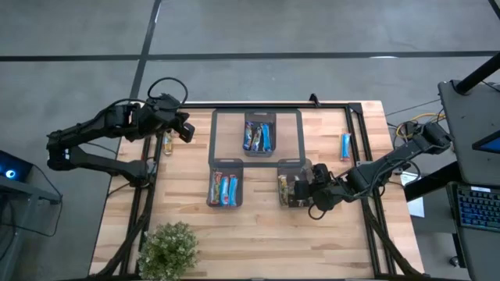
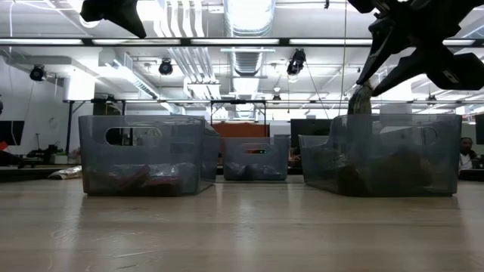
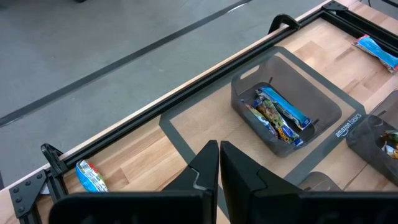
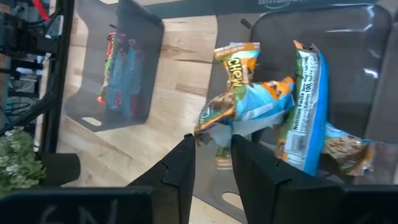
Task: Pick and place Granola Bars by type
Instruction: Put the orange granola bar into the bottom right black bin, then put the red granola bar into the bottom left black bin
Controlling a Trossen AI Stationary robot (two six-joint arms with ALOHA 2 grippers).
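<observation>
hovering over the right-hand of three bins (image 1: 294, 190), the right pincer (image 4: 213, 148) pinches a granola bar (image 4: 239, 106) by its end. two loose bars (image 1: 345, 146) lie near opposite tabletop (image 1: 258, 234) edges. left pincer (image 3: 219, 163) closed, empty, at the far-left edge.

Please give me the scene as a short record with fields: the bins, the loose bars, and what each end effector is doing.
bins: three dark bins on the table; far middle bin, near left bin, near right bin
loose bars: one blue bar near the right edge; one bar near the left edge
right end effector: over the near right bin, a brownish-gold bar between its fingers, jaws partly apart
left end effector: shut, empty, raised at the far left of the table
other: potted plant at the near left
</observation>
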